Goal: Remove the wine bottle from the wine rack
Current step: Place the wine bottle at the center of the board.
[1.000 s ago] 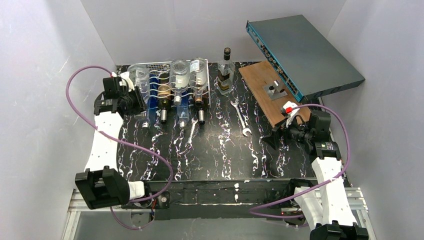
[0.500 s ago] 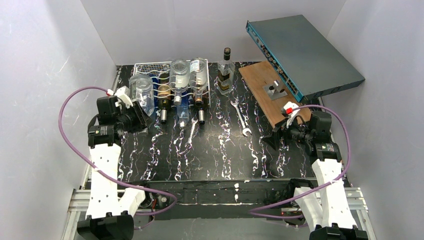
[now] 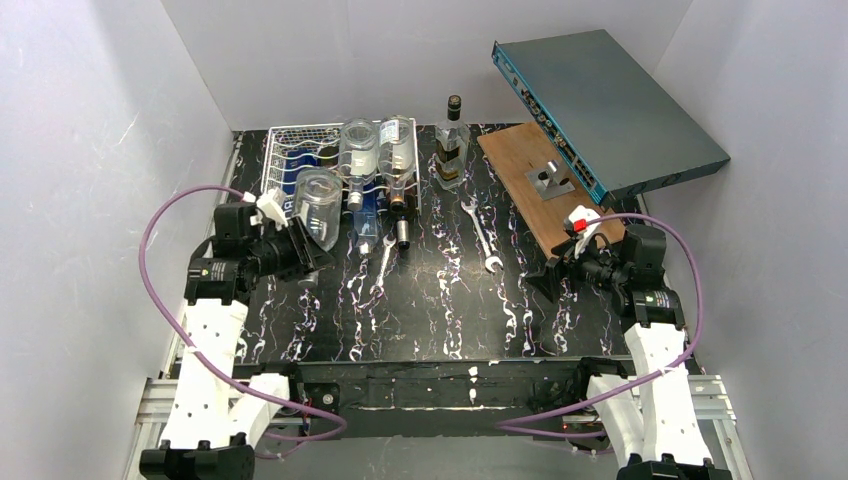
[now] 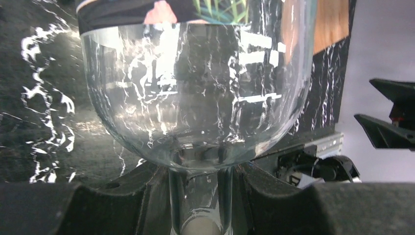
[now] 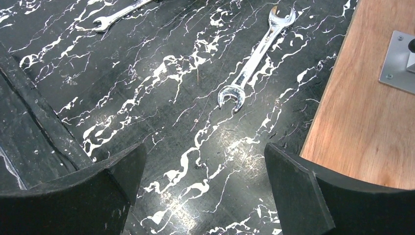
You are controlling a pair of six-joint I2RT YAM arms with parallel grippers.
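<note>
Left jaws clench the clear wine bottle [image 3: 318,205], seemingly free of the far-left-corner wine rack [image 3: 285,147]; we should withdraw it level. Right jaws released.

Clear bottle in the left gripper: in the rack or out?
Out. The left gripper holds the clear bottle by its neck at the near edge of the wine rack; its left rows are bare.

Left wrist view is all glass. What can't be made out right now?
- Left wrist: bottle fills the frame, hiding the rack; its base is cut off at the top edge.
- Top: bottle's clearance from the rack is unreadable from above.
- Right wrist: shows wrenches and board; bottle out of frame.
</note>
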